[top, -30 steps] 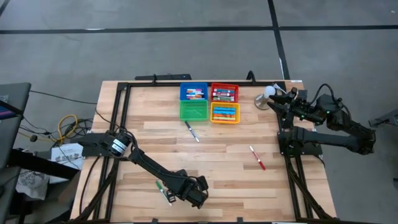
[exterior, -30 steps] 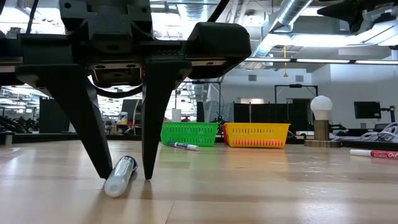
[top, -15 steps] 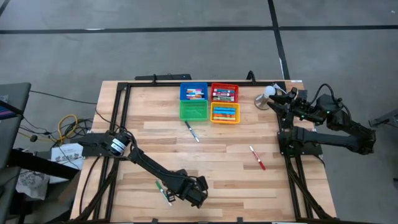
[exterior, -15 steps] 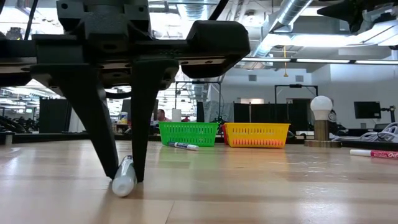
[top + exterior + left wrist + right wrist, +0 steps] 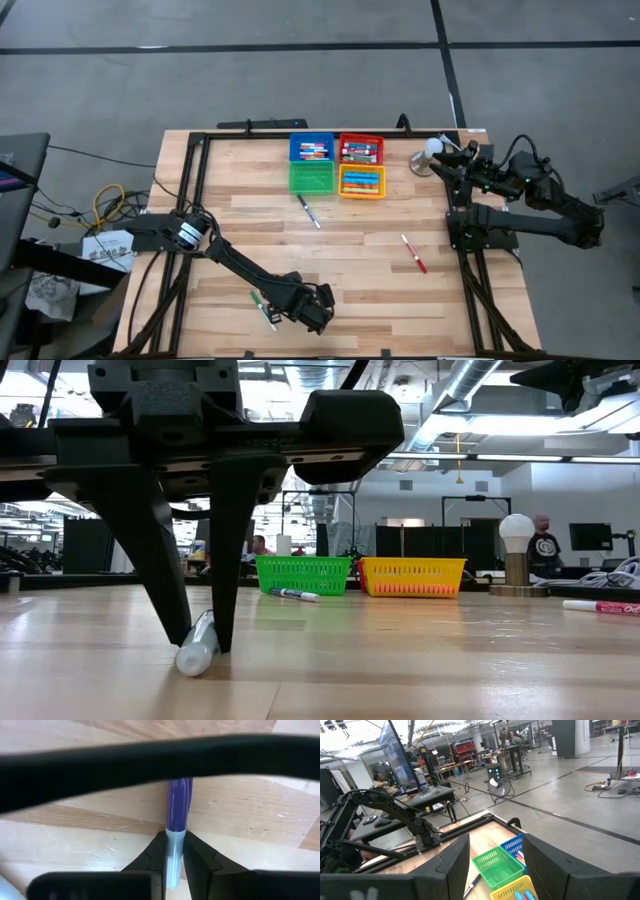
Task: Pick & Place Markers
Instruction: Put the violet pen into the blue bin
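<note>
Marker [image 5: 176, 820] pinched between left gripper [image 5: 198, 645] jaws, on table.
Light, stiff, slick barrel; grip sits near its pale end, may tilt. Right gripper [image 5: 495, 865] jaws apart, idle.

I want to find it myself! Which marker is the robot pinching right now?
Look at the wooden table, at its near edge, far from the four coloured bins. There the left gripper is shut on the purple-capped marker, lying flat on the wood. It has a whitish barrel, and it is the only marker between dark fingers; the other loose ones lie untouched.
</note>
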Controlling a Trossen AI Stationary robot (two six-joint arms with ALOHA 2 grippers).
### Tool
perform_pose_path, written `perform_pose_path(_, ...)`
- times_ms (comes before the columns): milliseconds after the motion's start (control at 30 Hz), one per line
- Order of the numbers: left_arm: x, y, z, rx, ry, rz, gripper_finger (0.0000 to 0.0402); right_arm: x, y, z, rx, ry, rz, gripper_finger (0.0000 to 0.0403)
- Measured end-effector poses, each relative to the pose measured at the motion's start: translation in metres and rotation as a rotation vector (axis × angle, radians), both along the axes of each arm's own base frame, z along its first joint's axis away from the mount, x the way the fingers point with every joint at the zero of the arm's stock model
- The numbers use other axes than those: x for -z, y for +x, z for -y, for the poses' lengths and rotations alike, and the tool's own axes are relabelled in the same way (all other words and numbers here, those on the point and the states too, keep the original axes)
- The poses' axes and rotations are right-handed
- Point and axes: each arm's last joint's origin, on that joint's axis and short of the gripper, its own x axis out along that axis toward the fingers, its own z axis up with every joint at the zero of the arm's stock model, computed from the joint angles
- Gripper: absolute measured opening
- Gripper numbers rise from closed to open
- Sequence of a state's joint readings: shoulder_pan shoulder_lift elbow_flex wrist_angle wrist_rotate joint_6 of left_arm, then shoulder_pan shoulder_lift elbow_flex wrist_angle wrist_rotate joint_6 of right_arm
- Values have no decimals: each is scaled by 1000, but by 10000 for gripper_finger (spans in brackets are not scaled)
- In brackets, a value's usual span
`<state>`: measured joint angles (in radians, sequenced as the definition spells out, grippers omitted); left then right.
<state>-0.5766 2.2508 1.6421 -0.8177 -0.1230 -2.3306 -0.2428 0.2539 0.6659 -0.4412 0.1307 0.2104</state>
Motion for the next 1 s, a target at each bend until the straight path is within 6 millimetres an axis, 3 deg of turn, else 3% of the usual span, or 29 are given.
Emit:
perform_pose_path(600,-32,0,-11,36,105,123,44,0,0,0,0,0,0,170)
perform_pose_path(1000,-95,-4,-22,215,361,358,44,0,0,0,1,0,0,170)
